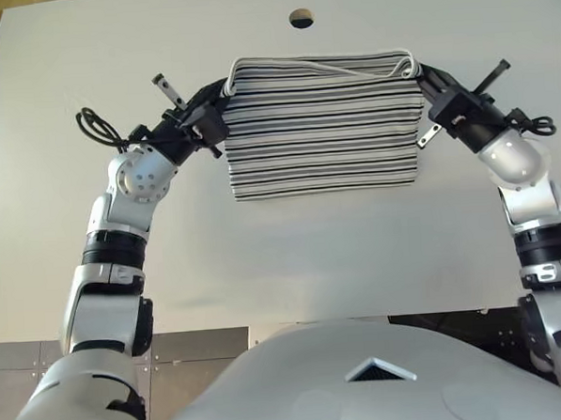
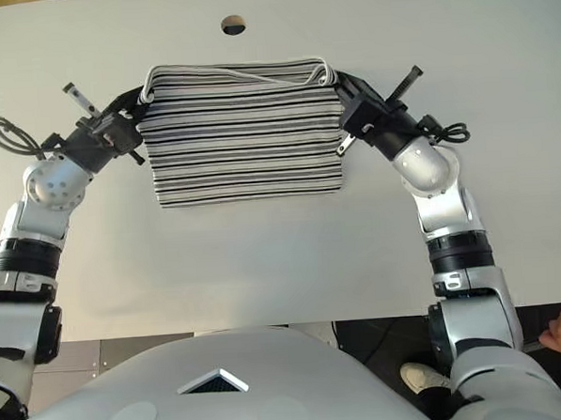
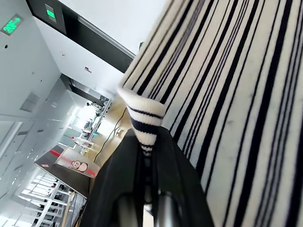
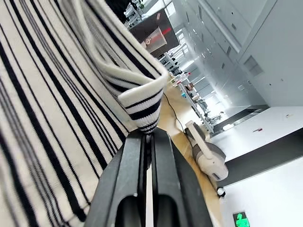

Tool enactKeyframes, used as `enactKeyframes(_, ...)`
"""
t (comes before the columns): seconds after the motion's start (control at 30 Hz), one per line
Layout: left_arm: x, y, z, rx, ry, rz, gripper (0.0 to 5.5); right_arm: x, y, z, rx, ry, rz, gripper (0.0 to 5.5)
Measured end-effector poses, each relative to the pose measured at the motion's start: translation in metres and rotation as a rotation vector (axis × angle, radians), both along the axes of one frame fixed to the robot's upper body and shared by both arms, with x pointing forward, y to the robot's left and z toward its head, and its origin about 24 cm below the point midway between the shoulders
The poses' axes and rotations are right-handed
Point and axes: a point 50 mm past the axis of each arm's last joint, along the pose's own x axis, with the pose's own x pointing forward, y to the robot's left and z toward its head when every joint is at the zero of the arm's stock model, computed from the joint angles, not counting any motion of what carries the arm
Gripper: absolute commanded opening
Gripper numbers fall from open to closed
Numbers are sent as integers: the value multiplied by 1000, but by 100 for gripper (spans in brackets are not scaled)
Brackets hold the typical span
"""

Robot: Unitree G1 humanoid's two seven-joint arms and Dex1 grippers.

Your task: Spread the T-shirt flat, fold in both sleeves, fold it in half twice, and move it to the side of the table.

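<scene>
Striped T-shirt (image 1: 323,128) pinched at both far corners

Folded into a rectangle, it sits toward 12 o'clock on the white table (image 1: 292,252), just short of a round hole (image 1: 301,19) — the left gripper (image 1: 225,87) is clamped on its 10 o'clock corner, the right gripper (image 1: 422,71) on its 2 o'clock corner.

A round hole (image 1: 301,19) sits in the white desk (image 1: 292,256) near its far edge, and grey metal floor panels (image 1: 193,344) show below its near edge. In the room behind, a green lit sign (image 3: 12,24) glows on a dark strip. A white machine (image 4: 207,156) stands on a wooden floor (image 4: 177,135) crossed by a thin black cable (image 4: 174,113).
</scene>
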Motion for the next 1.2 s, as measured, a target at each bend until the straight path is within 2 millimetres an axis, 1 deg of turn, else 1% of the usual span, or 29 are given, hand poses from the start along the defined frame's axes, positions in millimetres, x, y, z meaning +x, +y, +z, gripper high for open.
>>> enactKeyframes(0.07,8,-3,-2,24,4,-2,12,6,5,-7,-4,9,-8,10)
enactKeyframes(0.13,7,-4,-11,49,30,-7,12,11,10,-10,-16,10,-3,10)
enactKeyframes(0.17,6,-5,-17,63,48,-11,10,12,12,-11,-18,8,-1,33)
enactKeyframes(0.2,4,-5,-22,75,63,-14,10,13,14,-13,-15,9,-5,43)
enactKeyframes(0.23,3,-6,-27,83,77,-19,32,15,16,-14,-17,9,-8,54)
enactKeyframes(0.3,0,-7,-36,99,117,-22,65,19,18,-16,-27,16,-12,94)
enactKeyframes(0.33,0,-6,-40,102,133,-6,74,22,19,-17,-38,17,-21,106)
enactKeyframes(0.37,2,-5,-41,97,136,20,98,26,20,-16,-43,11,-32,132)
enactKeyframes(0.5,15,-3,-41,77,127,127,153,42,28,-10,-56,-4,-51,195)
enactKeyframes(0.53,19,-4,-39,68,115,157,163,45,29,-11,-64,0,-58,209)
enactKeyframes(0.6,32,-3,-32,61,67,246,205,52,32,-14,-81,10,-81,254)
enactKeyframes(0.63,36,-2,-28,58,43,276,208,53,33,-15,-82,8,-91,258)
enactKeyframes(0.67,39,1,-25,60,21,310,232,54,33,-15,-86,1,-95,286)
enactKeyframes(0.7,42,8,-21,58,-14,378,242,54,34,-12,-86,-24,-88,298)
enactKeyframes(0.77,43,16,-21,84,-51,448,274,49,37,-2,-94,-97,-21,302)
enactKeyframes(0.8,42,23,-22,104,-67,490,297,38,38,2,-111,-127,51,302)
enactKeyframes(0.83,41,28,-23,120,-82,527,308,25,37,0,-146,-124,121,302)
enactKeyframes(0.87,40,33,-23,122,-95,552,308,10,34,-4,-186,-113,182,302)
enactKeyframes(0.93,30,43,-31,102,-112,616,308,-31,11,-16,-357,-17,313,302)
enactKeyframes(0.97,21,48,-38,75,-110,650,308,-45,-4,-23,-458,53,345,302)
enactKeyframes(1.0,18,48,-40,44,-123,664,308,-48,-15,-26,-526,89,345,302)
enactKeyframes(1.03,18,45,-37,19,-145,662,308,-47,-20,-25,-574,97,346,302)
enactKeyframes(1.07,21,42,-30,-27,-191,664,308,-44,-23,-25,-618,100,347,302)
enactKeyframes(1.13,24,31,-18,-88,-255,627,308,-35,-22,-26,-700,92,368,302)
enactKeyframes(1.2,23,23,-16,-125,-273,605,308,-31,-19,-24,-747,73,393,302)
